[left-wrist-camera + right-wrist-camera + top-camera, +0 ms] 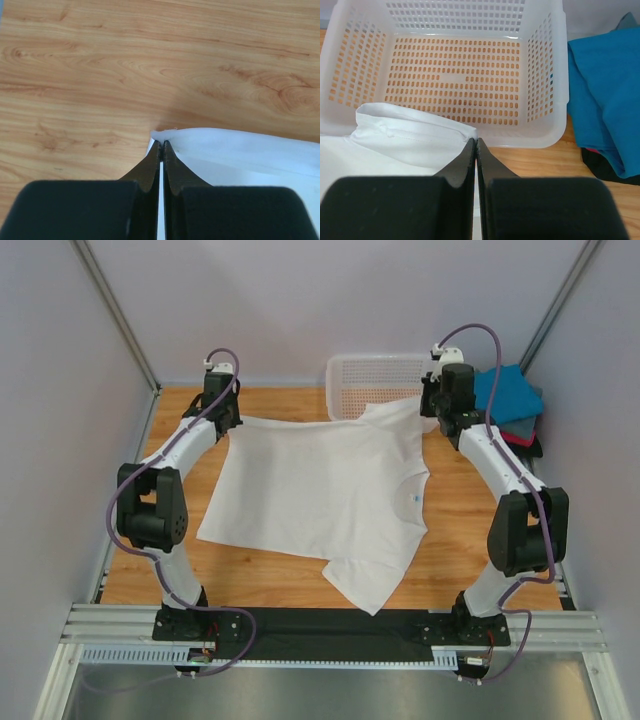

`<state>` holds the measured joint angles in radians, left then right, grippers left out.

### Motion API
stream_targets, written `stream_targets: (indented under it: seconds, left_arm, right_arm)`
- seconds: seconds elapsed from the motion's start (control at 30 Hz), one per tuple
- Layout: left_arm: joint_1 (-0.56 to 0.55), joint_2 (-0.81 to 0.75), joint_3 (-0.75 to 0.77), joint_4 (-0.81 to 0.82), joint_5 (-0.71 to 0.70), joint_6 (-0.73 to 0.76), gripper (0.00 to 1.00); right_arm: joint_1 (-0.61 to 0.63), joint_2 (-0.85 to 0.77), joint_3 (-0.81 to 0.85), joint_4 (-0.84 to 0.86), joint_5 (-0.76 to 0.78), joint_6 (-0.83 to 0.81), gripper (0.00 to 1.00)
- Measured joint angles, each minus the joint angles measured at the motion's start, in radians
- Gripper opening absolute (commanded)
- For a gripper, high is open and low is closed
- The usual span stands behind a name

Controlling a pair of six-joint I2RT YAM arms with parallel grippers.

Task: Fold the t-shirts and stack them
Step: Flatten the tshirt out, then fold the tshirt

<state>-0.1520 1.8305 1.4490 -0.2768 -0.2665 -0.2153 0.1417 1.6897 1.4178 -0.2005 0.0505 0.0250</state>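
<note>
A white t-shirt (320, 490) is spread out with its far edge held up off the wooden table, its small blue neck label (411, 497) toward the right. My left gripper (229, 426) is shut on the shirt's far left corner, and the left wrist view shows the closed tips (162, 143) pinching white cloth (240, 150). At the far right, my right gripper (436, 412) is shut on the sleeve edge (415, 132), tips (476, 140) closed on the hem. Folded t-shirts (510, 400) are stacked at the back right, teal-blue (605, 95) on top.
A white mesh basket (380, 375) stands at the back, just beyond the sleeve; its wall (545, 70) is right in front of the right gripper. Booth walls close in on both sides. Bare wood (125, 65) lies ahead of the left gripper.
</note>
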Motion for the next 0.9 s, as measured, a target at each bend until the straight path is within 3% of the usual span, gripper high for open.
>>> stream_targets:
  seconds: [0.53,0.9]
  left_arm:
    - [0.026,0.095,0.047,0.058,0.052,0.069,0.00]
    - [0.055,0.097,0.044,0.059,0.065,0.068,0.00]
  right_arm:
    - [0.016,-0.033,-0.148,0.026,0.004,0.000,0.01]
    - [0.061,-0.208,-0.327,0.066,0.000,0.000,0.00]
